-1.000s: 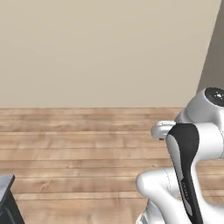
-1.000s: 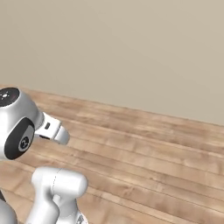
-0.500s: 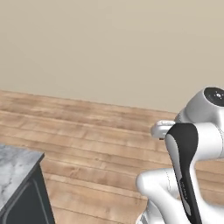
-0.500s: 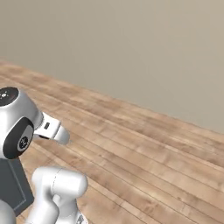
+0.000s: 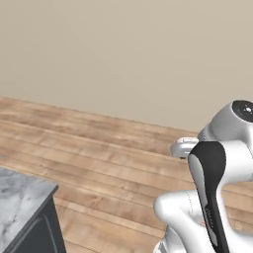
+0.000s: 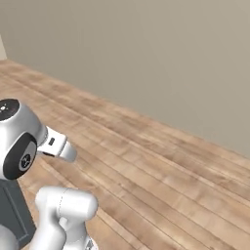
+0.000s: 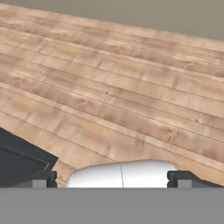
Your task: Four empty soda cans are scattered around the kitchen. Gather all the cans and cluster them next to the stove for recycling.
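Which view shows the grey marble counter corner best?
The left base view: the counter shows its marbled grey top and a dark side at the lower left. The right base view gives a dark panel behind the arm at lower left, the hand view a dark corner at its left edge; both may be that unit.

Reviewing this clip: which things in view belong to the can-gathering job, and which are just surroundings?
Belongs to the job:
- gripper, open, nothing between its fingers
- no soda cans or stove to be seen yet

Just surroundings:
- wooden floor
- beige wall
- grey marble counter corner on a dark cabinet
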